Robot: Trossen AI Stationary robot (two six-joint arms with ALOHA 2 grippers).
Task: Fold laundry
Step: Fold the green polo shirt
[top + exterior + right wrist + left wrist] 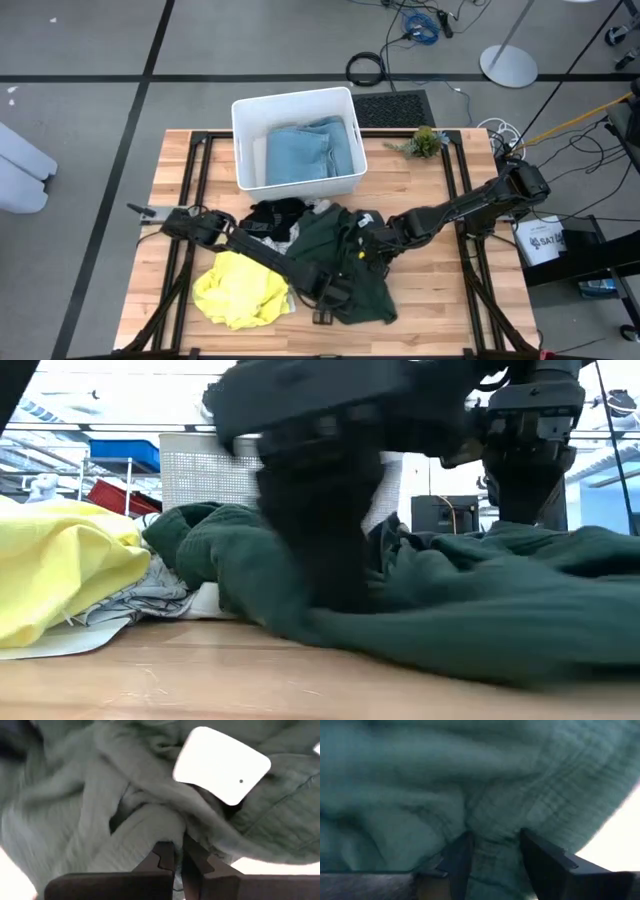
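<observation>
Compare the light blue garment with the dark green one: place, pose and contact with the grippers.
The light blue garment lies in the white bin; the dark green garment lies on the table. The blue one looks folded; the green is rumpled. No gripper touches the blue; the left gripper has the green between its open fingers and the right gripper pinches it. Both are soft cloth.

Crumpled dark green garment [345,262] beside yellow one [238,290]; blue one [305,152] binned

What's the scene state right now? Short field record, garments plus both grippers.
surface: wooden table
bin: white bin, holds the light blue garment
centre: dark green garment, spread and rumpled
front left: yellow garment, bunched
behind green: black garment, white patterned garment beside it
left gripper: cloth of the green garment between its fingers
right gripper: shut on a fold of the green garment
</observation>
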